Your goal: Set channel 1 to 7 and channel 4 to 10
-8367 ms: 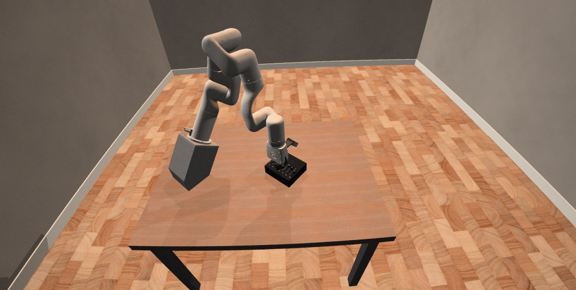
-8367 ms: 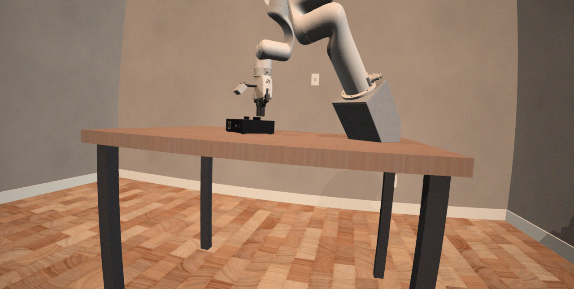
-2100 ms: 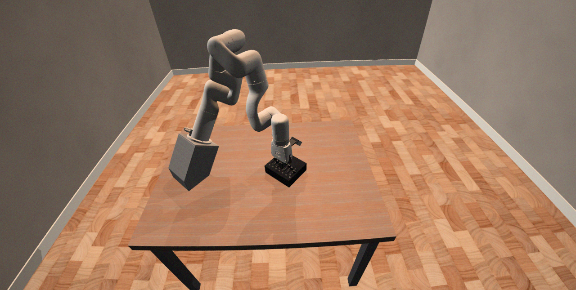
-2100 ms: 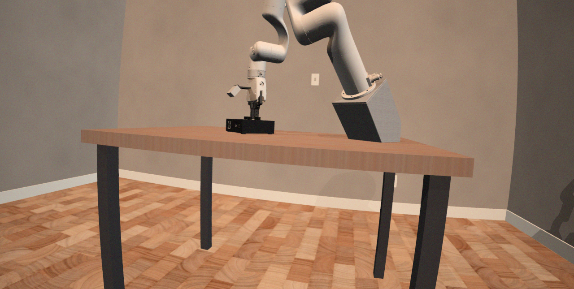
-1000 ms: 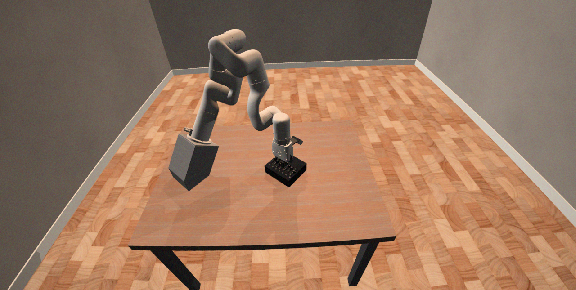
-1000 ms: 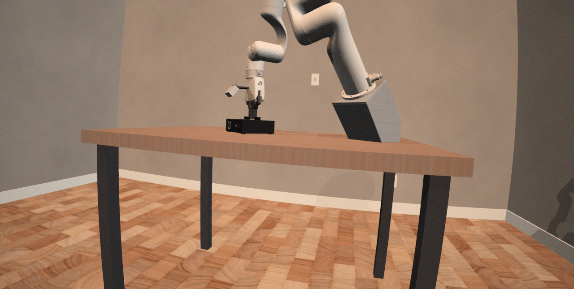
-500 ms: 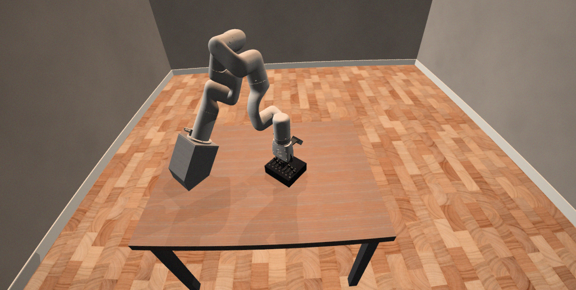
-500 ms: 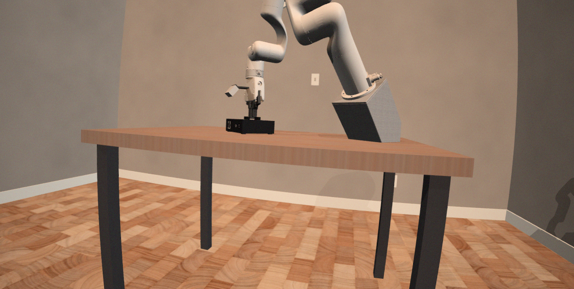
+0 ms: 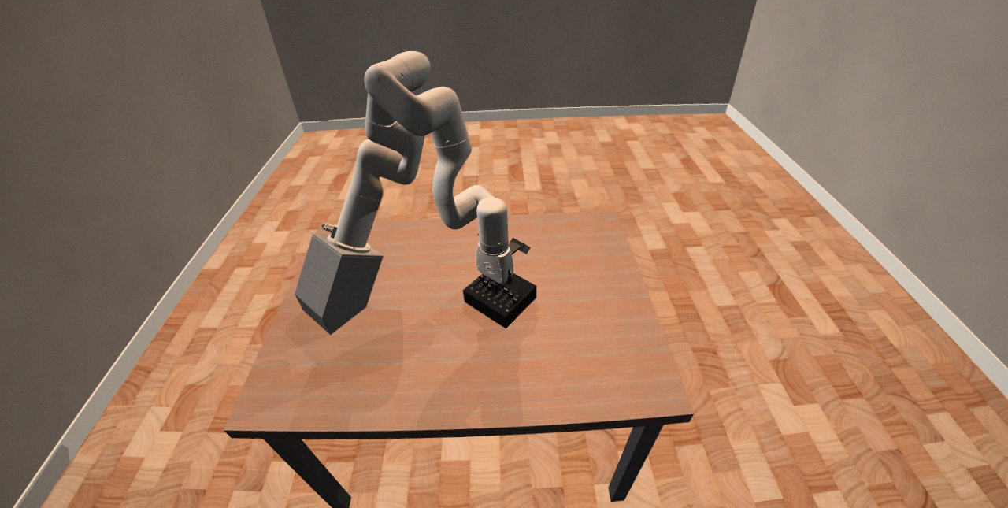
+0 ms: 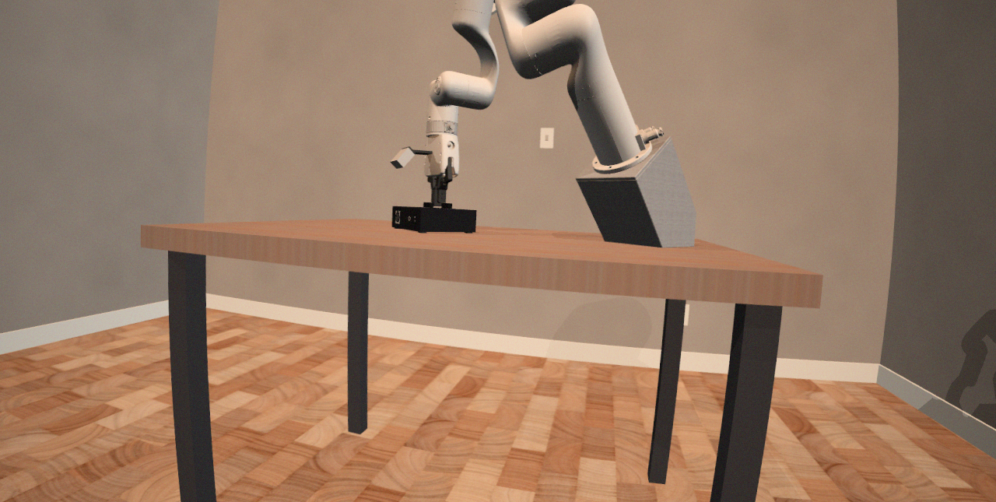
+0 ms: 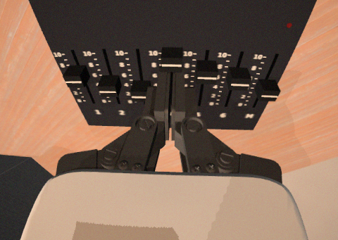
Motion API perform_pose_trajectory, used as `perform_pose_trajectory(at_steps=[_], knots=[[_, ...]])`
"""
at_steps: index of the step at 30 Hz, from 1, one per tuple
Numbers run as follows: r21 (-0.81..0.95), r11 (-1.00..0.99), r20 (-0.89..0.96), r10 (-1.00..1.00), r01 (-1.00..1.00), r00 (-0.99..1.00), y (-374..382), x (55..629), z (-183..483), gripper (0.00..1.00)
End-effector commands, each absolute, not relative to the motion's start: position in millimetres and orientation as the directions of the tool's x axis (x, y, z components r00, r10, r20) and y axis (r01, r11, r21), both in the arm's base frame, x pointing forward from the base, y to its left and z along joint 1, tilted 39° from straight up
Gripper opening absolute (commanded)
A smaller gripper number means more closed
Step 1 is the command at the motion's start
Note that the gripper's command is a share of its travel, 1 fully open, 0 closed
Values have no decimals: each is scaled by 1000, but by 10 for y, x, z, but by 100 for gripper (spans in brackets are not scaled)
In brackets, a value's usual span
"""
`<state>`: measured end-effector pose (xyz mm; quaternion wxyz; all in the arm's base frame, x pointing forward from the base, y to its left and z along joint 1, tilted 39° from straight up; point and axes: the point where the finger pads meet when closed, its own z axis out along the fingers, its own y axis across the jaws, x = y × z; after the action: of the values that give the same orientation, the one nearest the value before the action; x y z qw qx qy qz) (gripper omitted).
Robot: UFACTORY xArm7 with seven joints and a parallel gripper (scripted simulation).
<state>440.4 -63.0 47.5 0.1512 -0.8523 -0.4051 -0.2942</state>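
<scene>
The black lighting desk (image 9: 499,298) stands on the table, also seen in the side view (image 10: 433,218) and close up in the wrist view (image 11: 169,34). It has several faders with white-lined caps. My gripper (image 11: 172,84) is shut and empty, its fingertips just below the channel 4 cap (image 11: 172,58), which sits at the top of its slot by the 10 mark. The channel 1 cap (image 11: 75,75) stands about two thirds up its scale. The channel 2 cap (image 11: 109,85) and channel 3 cap (image 11: 140,88) sit lower. The fingers hide the lower part of the channel 4 slot.
The arm's grey base block (image 9: 336,280) stands on the table's left side. The other caps to the right (image 11: 239,77) stand at mixed heights. A small red light (image 11: 289,25) shows on the desk's far right.
</scene>
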Motion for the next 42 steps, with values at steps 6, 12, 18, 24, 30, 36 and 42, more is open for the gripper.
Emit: perform_pose_trajectory(at_steps=[6, 12, 18, 24, 30, 36, 42], knots=[[-18, -628, 624, 601, 778, 500, -673, 4386, 450, 0], [-18, -628, 624, 601, 778, 500, -678, 4382, 445, 0], [-18, -628, 624, 601, 778, 500, -692, 4372, 467, 0], [-18, -628, 624, 601, 778, 500, -765, 4315, 583, 0], [-18, -628, 624, 601, 778, 500, -824, 4270, 676, 0], [-18, -628, 624, 601, 778, 500, -873, 4232, 753, 0], [-18, -628, 624, 601, 778, 500, -876, 4230, 758, 0]])
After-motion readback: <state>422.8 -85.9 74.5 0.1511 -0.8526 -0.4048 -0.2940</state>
